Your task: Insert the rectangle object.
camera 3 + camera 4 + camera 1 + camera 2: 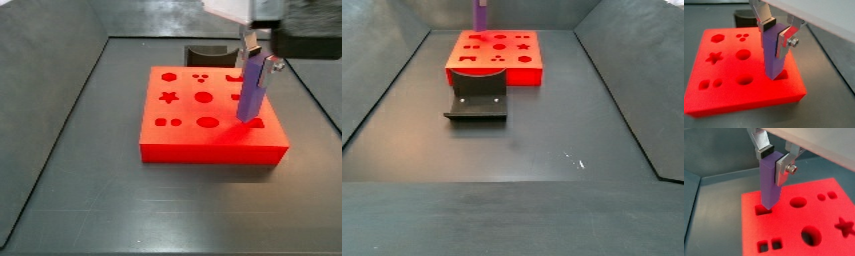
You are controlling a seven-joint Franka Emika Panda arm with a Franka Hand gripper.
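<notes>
I see the bar (773, 52) standing upright, clamped near its top between the two fingers (784, 40) of the gripper (776, 31), which are closed on it. Its lower end sits at a rectangular hole (764, 209) near one corner of the red block (214, 140); how deep it goes in, I cannot tell. The other holes, a star (713, 58) and round ones (743, 54), lie apart from it. The block rests on the dark worktop (543, 150). A side view shows the fixture (476, 104) touching the block's side. In that view only the bar's lower part shows.
</notes>
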